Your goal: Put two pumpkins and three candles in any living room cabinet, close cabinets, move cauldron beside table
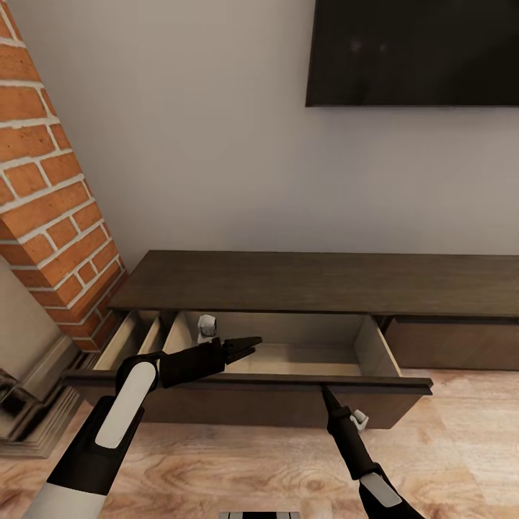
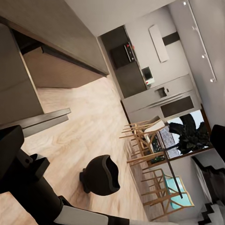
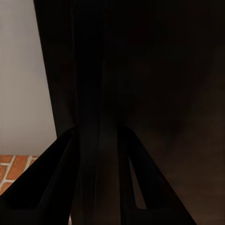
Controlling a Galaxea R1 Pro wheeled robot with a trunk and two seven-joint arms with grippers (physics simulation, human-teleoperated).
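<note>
At the open cabinet (image 1: 288, 281) drawer front, the right gripper (image 1: 326, 393) presses clenched; left gripper (image 1: 249, 344) unclear.

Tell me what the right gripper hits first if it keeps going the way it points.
Probably the front panel of the open drawer: the right gripper already has its tip at the panel's top edge, and the right wrist view shows dark wood between the fingers. Contact can't be confirmed.

Low cabinet (image 1: 317, 282) on a wood-plank floor (image 1: 238, 468), its wide drawer (image 1: 288, 357) pulled out.

The dark-brown top is bare; the pale-lined drawer at its 6 o'clock side looks empty. The brick fireplace (image 1: 50, 216) stands at 9 o'clock.
</note>
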